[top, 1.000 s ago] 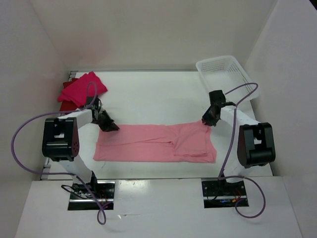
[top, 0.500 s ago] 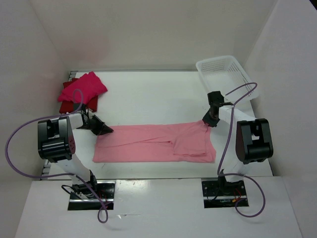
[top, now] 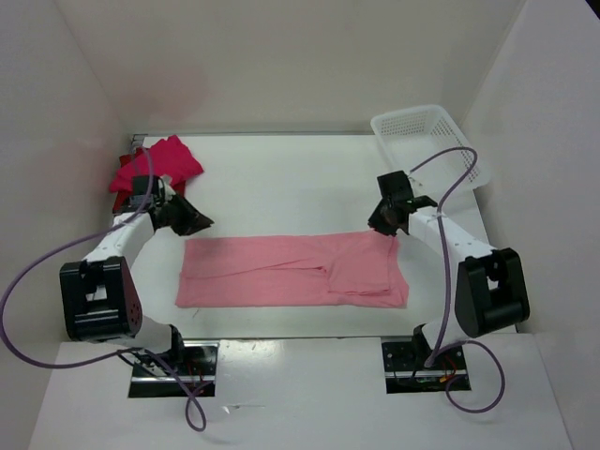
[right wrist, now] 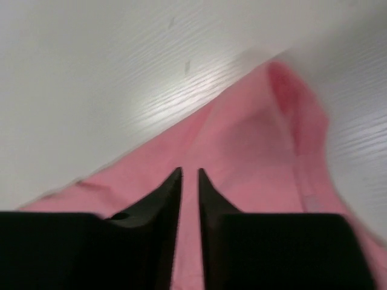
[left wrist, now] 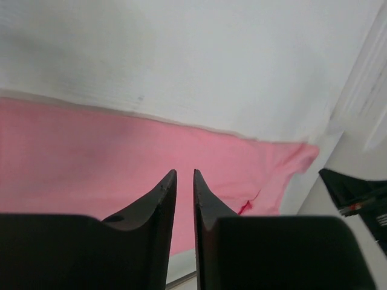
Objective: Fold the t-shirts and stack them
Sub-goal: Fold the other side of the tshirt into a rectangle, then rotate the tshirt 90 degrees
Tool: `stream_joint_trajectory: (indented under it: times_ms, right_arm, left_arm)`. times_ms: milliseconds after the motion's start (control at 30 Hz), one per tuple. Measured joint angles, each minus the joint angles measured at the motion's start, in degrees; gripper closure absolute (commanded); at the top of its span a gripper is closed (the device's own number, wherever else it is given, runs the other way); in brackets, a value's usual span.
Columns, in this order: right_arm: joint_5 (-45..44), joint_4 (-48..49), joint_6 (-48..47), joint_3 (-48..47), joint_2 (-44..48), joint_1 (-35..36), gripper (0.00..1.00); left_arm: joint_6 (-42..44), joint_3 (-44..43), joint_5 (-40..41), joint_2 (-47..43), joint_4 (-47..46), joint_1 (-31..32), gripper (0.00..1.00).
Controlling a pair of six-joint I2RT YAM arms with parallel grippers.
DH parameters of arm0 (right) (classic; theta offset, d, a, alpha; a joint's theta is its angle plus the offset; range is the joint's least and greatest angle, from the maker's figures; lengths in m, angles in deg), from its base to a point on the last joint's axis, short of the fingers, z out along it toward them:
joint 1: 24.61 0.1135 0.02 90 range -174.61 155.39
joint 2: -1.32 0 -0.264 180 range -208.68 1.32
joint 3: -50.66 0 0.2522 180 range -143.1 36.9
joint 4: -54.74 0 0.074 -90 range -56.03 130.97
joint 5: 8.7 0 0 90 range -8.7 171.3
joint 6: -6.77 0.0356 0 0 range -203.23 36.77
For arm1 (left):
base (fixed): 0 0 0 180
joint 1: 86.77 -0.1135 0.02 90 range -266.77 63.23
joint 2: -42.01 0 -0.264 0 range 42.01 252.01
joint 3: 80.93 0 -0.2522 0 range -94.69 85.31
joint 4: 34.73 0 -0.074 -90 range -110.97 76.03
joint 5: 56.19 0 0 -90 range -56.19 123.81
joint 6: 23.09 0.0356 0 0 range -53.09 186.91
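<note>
The pale pink t-shirt [top: 281, 270] lies flat on the white table, folded into a long band; it also shows in the left wrist view [left wrist: 91, 151] and the right wrist view [right wrist: 242, 151]. The magenta-pink t-shirt [top: 167, 157] lies folded on the dark red one [top: 121, 201] at the far left. My left gripper [top: 199, 223] [left wrist: 184, 172] hangs just beyond the pale shirt's far left corner, jaws nearly together and empty. My right gripper [top: 380, 225] [right wrist: 189, 170] hovers over the far right corner, jaws nearly together and empty.
A white lattice basket [top: 412, 114] stands at the back right corner. White walls close in the table on the left, back and right. The right arm's dark body shows at the right edge of the left wrist view [left wrist: 357, 187].
Both grippers have come off the pale pink shirt's far corners. The left one drew back and to the left, the right one shifted slightly left. The shirt stays flat.
</note>
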Motion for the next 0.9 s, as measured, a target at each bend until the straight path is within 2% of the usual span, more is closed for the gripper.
stream_joint_trajectory:
  times_ms: [33,100,233,333,467,567,667,767,900]
  right_arm:
    - [1.0,0.0,0.7,0.2,0.6,1.5,0.93]
    - [2.6,0.3,2.4,1.1,1.4,4.4,0.99]
    - [5.2,0.4,5.6,5.0,1.6,9.0,0.99]
    - [6.4,0.3,7.1,7.9,1.5,9.5,0.99]
    - [6.6,0.3,8.2,9.5,-0.3,9.5,0.98]
    - [7.4,1.4,8.7,9.6,-4.0,9.6,0.98]
    - [8.9,2.2,9.0,7.0,-7.3,9.8,0.98]
    - [10.7,2.4,8.8,0.2,-13.5,10.3,0.98]
    - [12.1,1.7,6.9,-16.5,-26.7,10.6,0.98]
  left_arm:
    - [0.3,-0.1,0.0,-0.6,-0.5,2.4,0.76]
    - [0.5,0.4,0.1,-0.7,-1.0,6.9,0.76]
    - [0.5,4.9,-1.1,3.1,-2.0,10.8,0.80]
    - [0.5,8.0,-1.4,7.6,-1.7,8.7,0.82]
    - [0.6,9.4,-1.1,8.2,-0.2,4.1,0.82]
    - [0.6,9.4,-0.9,6.7,-0.2,0.1,0.75]
    - [0.7,9.3,-0.9,3.6,-0.1,-2.4,0.69]
    - [1.2,7.1,-1.1,0.3,0.9,-1.4,0.64]
    - [2.2,3.8,-1.4,-4.3,0.6,2.7,0.63]
